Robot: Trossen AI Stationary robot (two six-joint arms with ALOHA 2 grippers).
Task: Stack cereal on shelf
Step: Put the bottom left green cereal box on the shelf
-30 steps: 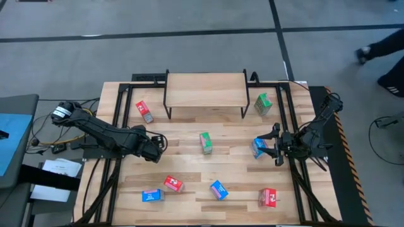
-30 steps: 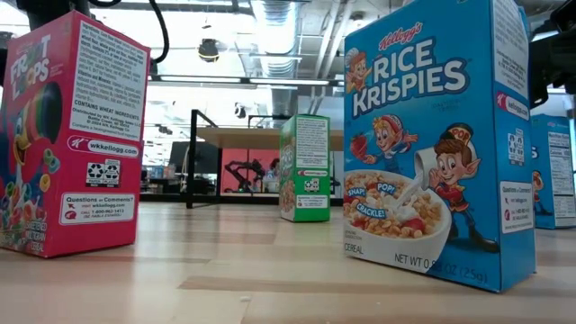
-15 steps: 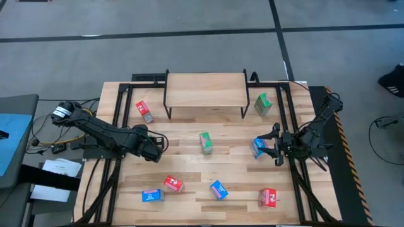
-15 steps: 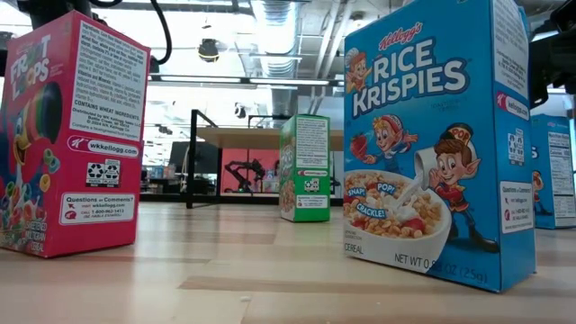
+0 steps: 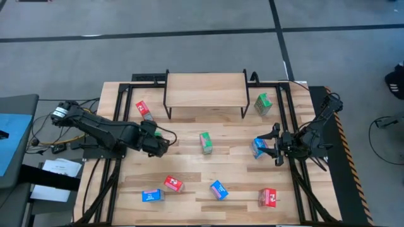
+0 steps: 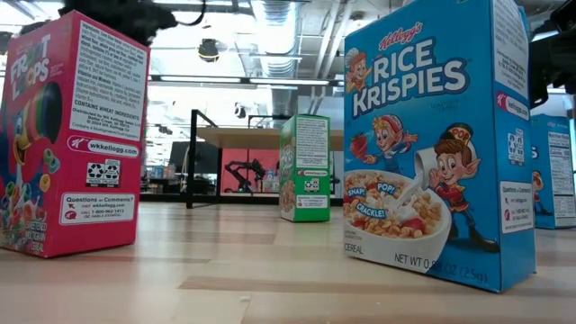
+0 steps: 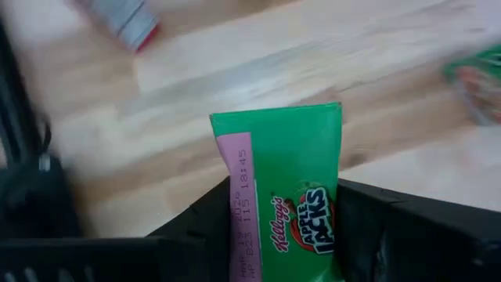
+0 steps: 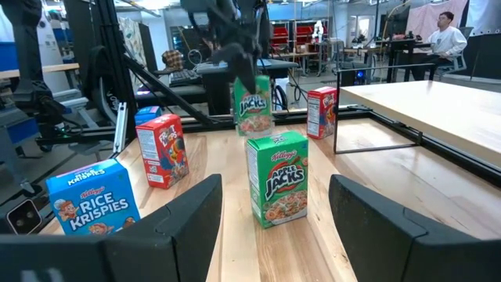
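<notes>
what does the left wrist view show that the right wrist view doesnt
Only the left wrist view shows the pink date-stamp panel on the green Apple Jacks cardboard box clamped between the left tool fingers.

Only the right wrist view shows the light-wood shelf on black legs, a blue Rice Krispies box, two red boxes, a second green Apple Jacks box standing on the table, the open right tool, and a seated person in the background.

Both show the held green box and the wooden tabletop.
</notes>
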